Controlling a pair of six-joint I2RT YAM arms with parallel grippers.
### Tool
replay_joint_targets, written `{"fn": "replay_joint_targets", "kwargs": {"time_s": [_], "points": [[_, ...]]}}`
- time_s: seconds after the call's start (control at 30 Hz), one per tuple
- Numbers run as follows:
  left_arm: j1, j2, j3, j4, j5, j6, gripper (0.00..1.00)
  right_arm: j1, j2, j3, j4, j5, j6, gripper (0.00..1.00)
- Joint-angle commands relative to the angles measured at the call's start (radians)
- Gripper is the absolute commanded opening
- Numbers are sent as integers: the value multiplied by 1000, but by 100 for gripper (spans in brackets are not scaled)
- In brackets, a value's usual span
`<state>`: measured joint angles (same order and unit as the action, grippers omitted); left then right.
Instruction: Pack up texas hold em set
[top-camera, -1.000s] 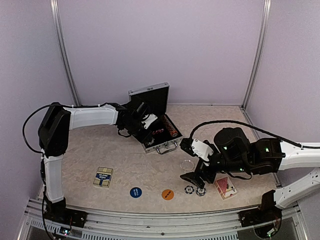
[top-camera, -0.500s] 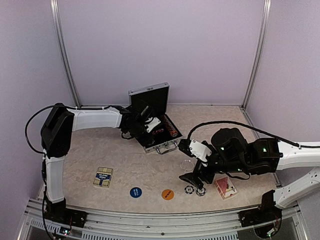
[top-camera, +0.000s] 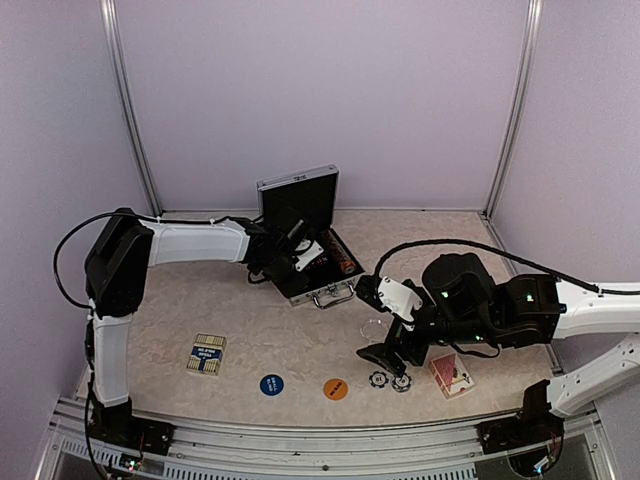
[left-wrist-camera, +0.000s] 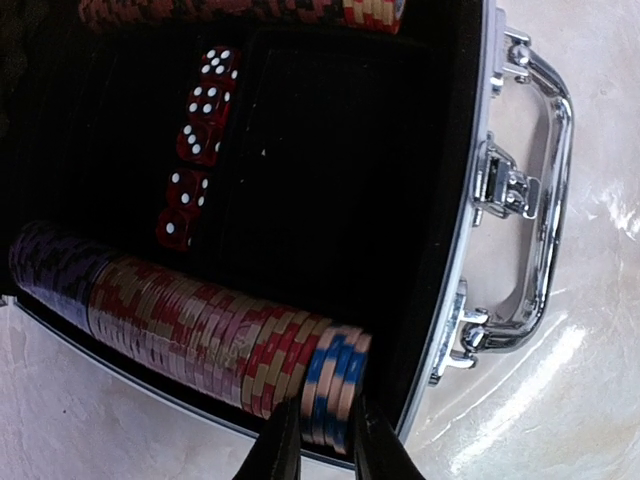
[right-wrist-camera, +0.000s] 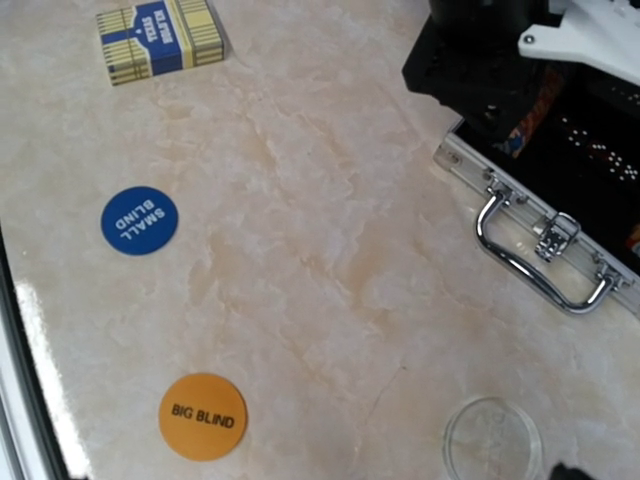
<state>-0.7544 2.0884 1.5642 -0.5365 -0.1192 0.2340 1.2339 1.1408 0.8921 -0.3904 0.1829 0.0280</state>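
The silver briefcase (top-camera: 341, 283) lies open at the table's middle, lid (top-camera: 298, 200) upright. Its black lining holds red dice (left-wrist-camera: 195, 140) and a row of striped poker chips (left-wrist-camera: 180, 325). My left gripper (left-wrist-camera: 328, 428) reaches into the case, opening to let go of a few blue-striped chips (left-wrist-camera: 335, 375) at the row's end near the handle (left-wrist-camera: 545, 200). My right gripper (top-camera: 385, 357) hangs open well above two loose chips (top-camera: 378, 378) on the table. A clear disc (right-wrist-camera: 492, 438), an orange disc (right-wrist-camera: 203, 416) and a blue disc (right-wrist-camera: 139, 221) lie flat nearby.
A blue card deck (top-camera: 206, 354) lies at the front left. A red deck (top-camera: 451, 375) lies under my right arm at the front right. Purple walls and metal posts close off the back and both sides of the table.
My left gripper has moved a little down inside the case, to the end of the chip row. The right arm has barely shifted.
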Motion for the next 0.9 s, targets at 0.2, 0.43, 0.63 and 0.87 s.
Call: {"fn": "replay_joint_targets", "kwargs": {"time_s": [0.2, 0.43, 0.63, 0.87], "points": [[13, 2, -43, -7, -112, -24, 46, -2, 3, 34, 12, -11, 16, 100], [11, -13, -47, -3, -119, -33, 51, -2, 7, 43, 4, -11, 21, 100], [-18, -60, -63, -3, -139, -50, 63, -6, 35, 69, -61, -1, 71, 100], [-29, -137, -96, 14, -129, -95, 71, -33, 120, 81, -163, -49, 139, 100]]}}
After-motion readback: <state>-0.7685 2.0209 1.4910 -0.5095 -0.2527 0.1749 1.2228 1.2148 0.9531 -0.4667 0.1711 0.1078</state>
